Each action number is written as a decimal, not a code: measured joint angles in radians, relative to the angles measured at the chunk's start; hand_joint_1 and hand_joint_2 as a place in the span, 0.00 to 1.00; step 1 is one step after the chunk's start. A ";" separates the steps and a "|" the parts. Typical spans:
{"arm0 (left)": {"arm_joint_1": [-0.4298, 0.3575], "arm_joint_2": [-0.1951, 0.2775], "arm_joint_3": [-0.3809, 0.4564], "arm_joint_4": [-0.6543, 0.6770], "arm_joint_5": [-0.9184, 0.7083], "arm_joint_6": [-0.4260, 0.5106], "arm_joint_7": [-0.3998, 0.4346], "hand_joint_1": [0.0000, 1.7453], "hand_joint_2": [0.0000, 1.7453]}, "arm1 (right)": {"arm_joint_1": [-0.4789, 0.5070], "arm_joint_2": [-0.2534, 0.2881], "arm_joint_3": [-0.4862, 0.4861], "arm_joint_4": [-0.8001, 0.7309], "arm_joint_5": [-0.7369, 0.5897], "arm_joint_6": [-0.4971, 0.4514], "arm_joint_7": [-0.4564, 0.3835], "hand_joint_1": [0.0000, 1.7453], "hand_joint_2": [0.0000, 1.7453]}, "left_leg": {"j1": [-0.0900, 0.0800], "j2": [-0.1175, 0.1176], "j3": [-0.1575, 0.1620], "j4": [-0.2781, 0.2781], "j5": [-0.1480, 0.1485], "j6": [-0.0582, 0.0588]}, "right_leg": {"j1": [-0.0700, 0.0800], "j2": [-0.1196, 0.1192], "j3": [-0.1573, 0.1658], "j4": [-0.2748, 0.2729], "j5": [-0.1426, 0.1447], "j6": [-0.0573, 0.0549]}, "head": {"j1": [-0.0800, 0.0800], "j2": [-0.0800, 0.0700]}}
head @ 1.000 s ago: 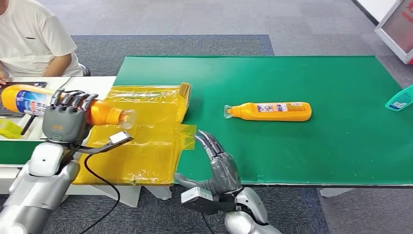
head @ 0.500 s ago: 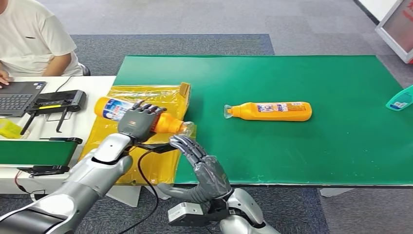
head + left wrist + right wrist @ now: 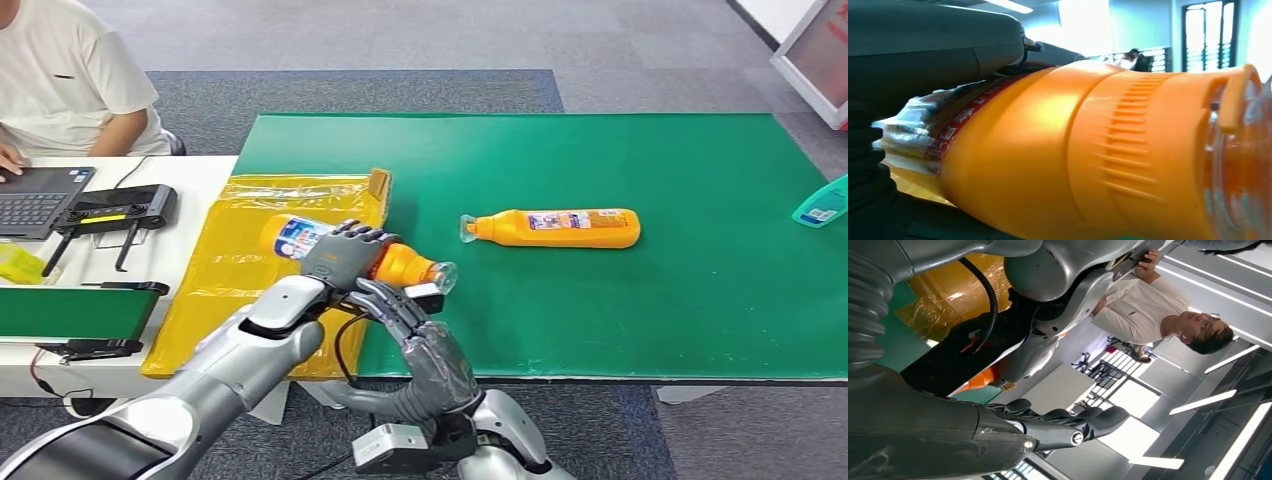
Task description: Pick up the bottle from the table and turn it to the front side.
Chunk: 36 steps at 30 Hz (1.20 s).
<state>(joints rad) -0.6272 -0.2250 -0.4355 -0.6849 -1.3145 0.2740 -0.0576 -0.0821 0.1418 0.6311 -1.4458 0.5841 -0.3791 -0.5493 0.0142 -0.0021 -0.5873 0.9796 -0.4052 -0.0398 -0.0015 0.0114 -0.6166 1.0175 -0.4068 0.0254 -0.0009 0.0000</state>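
My left hand (image 3: 338, 256) grips an orange bottle (image 3: 385, 262) above the near edge of the green bench (image 3: 620, 300).

The bottle lies roughly level in my grasp, clear cap pointing right, over the seam between yellow plastic sheet (image 3: 240, 290) and bench. My right hand (image 3: 420, 335) hovers higher than it, on its near side, fingers spread, holding nothing. A second orange bottle (image 3: 555, 228) lies on its side farther out on the bench.

A second bottle (image 3: 555, 228) lies mid-table (image 3: 620, 330), right of the held bottle (image 3: 345, 250) above the table's left edge
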 joint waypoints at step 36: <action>-0.032 0.059 0.023 0.134 0.006 -0.073 0.113 0.00 1.00 | 0.074 0.012 -0.226 0.020 -0.030 -0.030 -0.041 0.00 1.00 | 0.000 0.000 -0.001 0.000 0.001 0.001 | 0.000 0.000 0.000 0.000 0.000 0.000 | 0.000 0.000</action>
<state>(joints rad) -0.6596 -0.1656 -0.4126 -0.5507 -1.3084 0.2013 0.0557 -0.0078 0.1543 0.4049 -1.4257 0.5541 -0.4089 -0.5901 0.0141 -0.0022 -0.5880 0.9796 -0.4046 -0.0388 -0.0016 0.0111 -0.6163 1.0175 -0.4065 0.0258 -0.0008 0.0000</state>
